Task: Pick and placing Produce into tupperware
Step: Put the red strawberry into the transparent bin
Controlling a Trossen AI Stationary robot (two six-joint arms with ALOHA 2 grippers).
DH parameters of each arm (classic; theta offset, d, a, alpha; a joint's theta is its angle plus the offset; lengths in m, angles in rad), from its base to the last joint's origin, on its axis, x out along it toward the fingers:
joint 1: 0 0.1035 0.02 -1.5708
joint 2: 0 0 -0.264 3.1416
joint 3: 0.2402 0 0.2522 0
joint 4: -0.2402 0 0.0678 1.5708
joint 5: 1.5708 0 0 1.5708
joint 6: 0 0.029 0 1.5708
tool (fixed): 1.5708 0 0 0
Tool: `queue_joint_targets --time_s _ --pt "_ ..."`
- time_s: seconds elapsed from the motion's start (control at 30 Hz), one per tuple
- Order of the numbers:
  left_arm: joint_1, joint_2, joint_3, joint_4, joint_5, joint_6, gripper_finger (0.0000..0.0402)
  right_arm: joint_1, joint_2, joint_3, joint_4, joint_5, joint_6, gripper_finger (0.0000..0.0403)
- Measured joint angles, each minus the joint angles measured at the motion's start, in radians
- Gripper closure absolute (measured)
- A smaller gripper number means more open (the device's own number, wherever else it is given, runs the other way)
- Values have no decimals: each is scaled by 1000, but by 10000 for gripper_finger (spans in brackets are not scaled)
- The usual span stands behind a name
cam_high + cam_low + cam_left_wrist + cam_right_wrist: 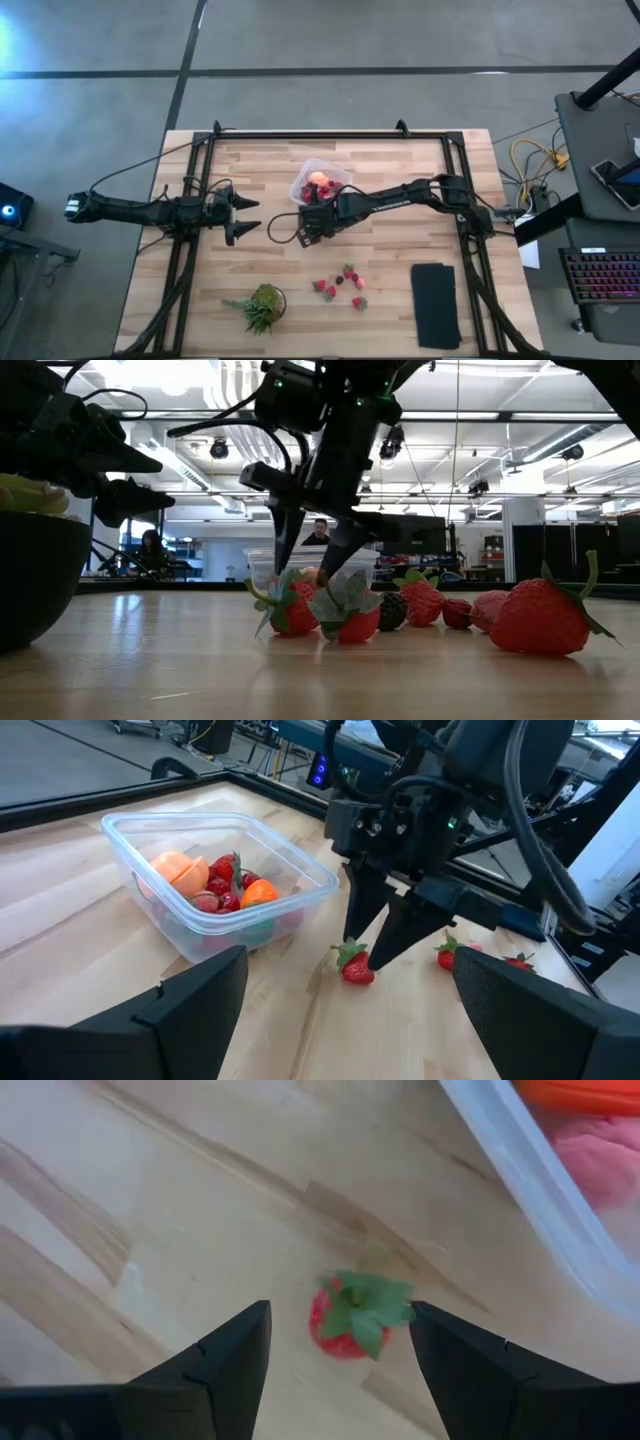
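The right gripper [372,942], fingers spread, hangs over a strawberry [352,1318] beside the tub [215,880], likely needing to drop and pinch it.

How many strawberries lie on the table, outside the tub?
About 5: one strawberry beside the tub, between the right tool's open fingers; four in a cluster near the pad, with other berries among them. Others may hide behind these.

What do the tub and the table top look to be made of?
Tub: clear, glossy plastic by its look; the fruit inside shows through its walls and the rim glints. Table top: pale wood planks with visible grain and seams, a smooth, slightly satin finish; whether solid or veneer cannot be told.
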Motion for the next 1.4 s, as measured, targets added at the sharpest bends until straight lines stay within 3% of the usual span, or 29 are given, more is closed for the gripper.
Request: queue_joint_targets --time_s 0.57,1.07,1.4 --pt "0 0 0 0 0 0 63 -12 -1 -68 65 6 -8 173" --pt "0 0 0 0 0 0 63 -12 -2 -99 66 6 -18 207" --pt "0 0 0 0 0 0 63 -12 -2 -86 58 -43 -34 271"
